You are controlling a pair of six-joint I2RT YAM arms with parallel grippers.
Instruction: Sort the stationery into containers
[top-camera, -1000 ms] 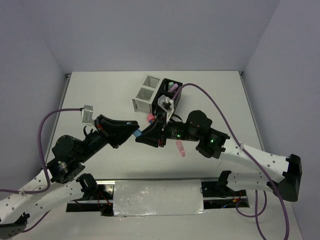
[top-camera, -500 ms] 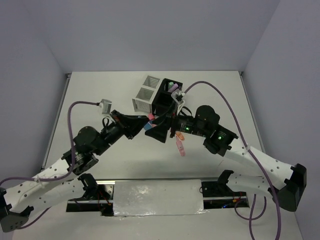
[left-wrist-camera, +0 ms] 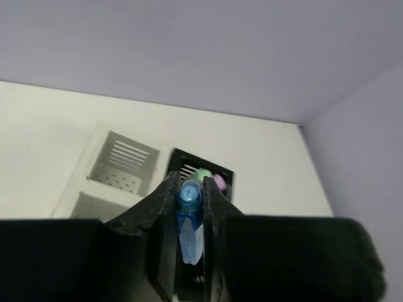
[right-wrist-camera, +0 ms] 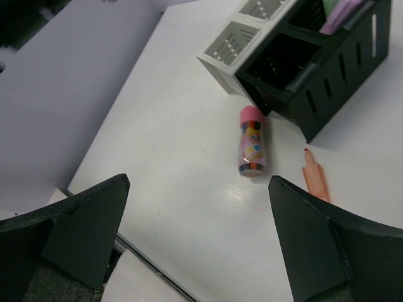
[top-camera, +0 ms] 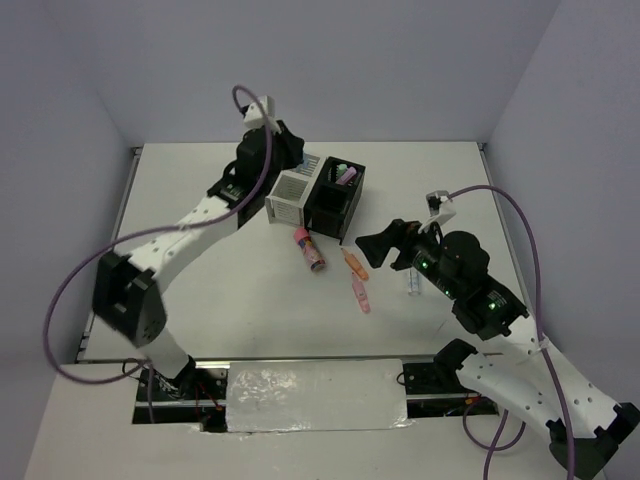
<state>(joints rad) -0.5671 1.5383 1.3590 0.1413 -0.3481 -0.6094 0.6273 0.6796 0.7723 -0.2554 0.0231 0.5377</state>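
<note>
Table [top-camera: 450, 190]: blk box [top-camera: 330, 205] nr far edge

The left arm [top-camera: 200, 215] hangs over the white box's [top-camera: 293, 188] far corner, the pink tube [top-camera: 312, 250] and orange pen [top-camera: 353, 263] crowd the black box's [top-camera: 333, 200] front, and bare surface [top-camera: 220, 290] lies left of them.

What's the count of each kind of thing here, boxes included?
Organiser boxes: 2, white box and black box
Loose pens: 2, orange pen and pink pen
Pens in the black box: 2, green pen and purple pen
Pink tube: 1
Blue pen in left hand: 1
Pale item, kind unclear: 1
Total: 9
</note>
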